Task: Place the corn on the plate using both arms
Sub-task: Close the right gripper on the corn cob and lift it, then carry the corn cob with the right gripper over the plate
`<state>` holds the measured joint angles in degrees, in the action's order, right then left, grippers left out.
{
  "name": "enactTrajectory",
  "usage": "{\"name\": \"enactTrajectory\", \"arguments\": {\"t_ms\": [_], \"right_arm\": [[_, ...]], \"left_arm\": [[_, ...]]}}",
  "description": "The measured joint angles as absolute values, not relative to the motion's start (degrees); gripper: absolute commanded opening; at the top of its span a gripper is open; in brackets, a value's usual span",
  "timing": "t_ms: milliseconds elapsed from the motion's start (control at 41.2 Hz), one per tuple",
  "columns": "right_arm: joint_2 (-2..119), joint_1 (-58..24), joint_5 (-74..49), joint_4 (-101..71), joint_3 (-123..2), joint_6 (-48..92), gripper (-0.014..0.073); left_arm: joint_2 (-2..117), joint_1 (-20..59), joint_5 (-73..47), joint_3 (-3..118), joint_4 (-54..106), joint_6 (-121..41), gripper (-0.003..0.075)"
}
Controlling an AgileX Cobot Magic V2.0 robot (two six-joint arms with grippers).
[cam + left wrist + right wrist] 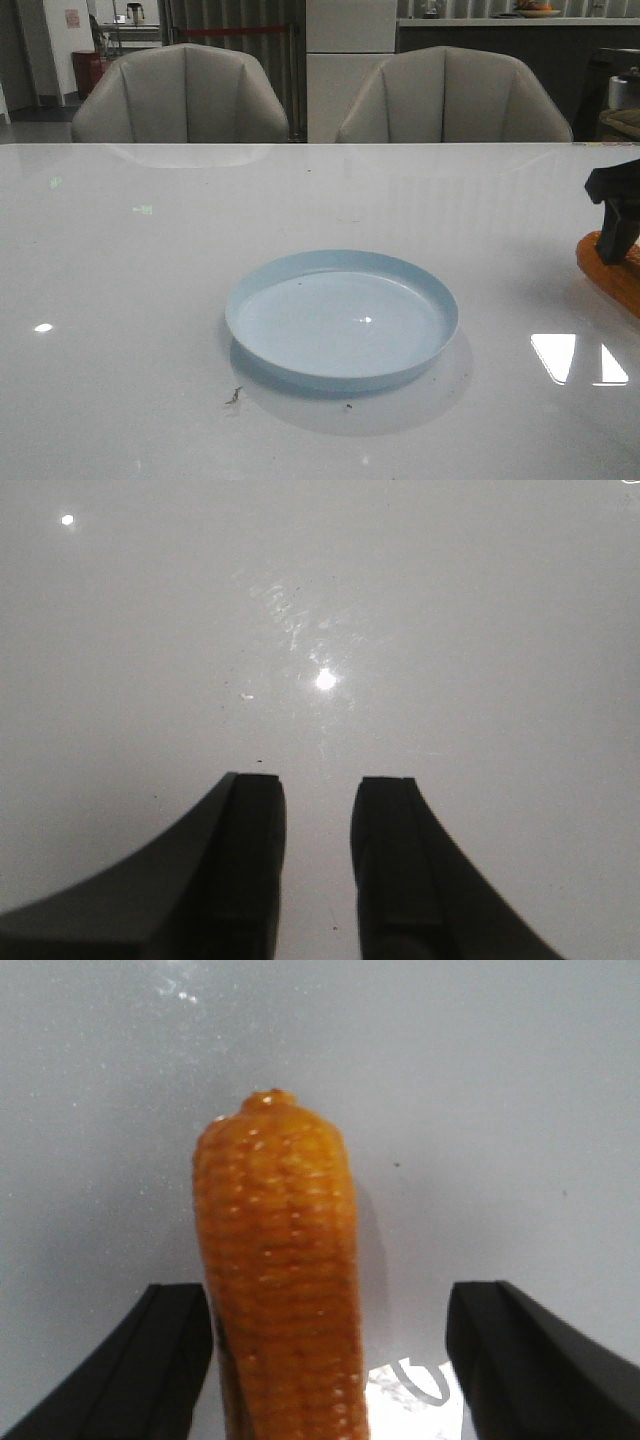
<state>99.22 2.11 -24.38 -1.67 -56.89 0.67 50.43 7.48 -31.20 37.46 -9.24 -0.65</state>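
Note:
The pale blue plate (250,290) sits empty in the middle of the table. The orange corn (606,272) lies on the table at the far right edge of the front view, partly cut off. My right gripper (613,248) hangs over it. In the right wrist view the corn (275,1260) lies lengthwise between the wide-open fingers of the right gripper (330,1285), close to one finger (175,1350) and apart from the other. My left gripper (318,780) is out of the front view. Its fingers stand slightly apart over bare table with nothing between them.
Two grey chairs (180,95) (455,95) stand behind the table's far edge. White patches of reflected light (555,355) lie on the glossy tabletop right of the plate. Small dark specks (234,396) lie in front of the plate.

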Motion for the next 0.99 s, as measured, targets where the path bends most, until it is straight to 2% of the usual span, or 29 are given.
{"name": "enactTrajectory", "arguments": {"t_ms": [194,364,461,752,995], "right_arm": [[101.69,0.88,-23.58,-1.67,-56.97,0.67,0.0573],[101.78,0.76,-22.90,-1.67,-57.11,0.67,0.0388],[101.78,0.76,-22.52,-1.67,-57.16,0.67,0.0321],[102.16,-0.38,-23.78,-1.67,-62.26,0.79,0.0318],[102.23,-7.80,-30.48,-1.67,-74.52,3.19,0.0318]], "left_arm": [[50.43,7.48,-31.23,37.46,-9.24,-0.65,0.0260],[50.43,7.48,-31.32,37.46,-9.24,-0.65,0.0260],[50.43,7.48,-31.32,37.46,-9.24,-0.65,0.0260],[50.43,7.48,-31.32,37.46,-9.24,-0.65,0.0260],[50.43,7.48,-31.32,37.46,-9.24,-0.65,0.0260]]}}
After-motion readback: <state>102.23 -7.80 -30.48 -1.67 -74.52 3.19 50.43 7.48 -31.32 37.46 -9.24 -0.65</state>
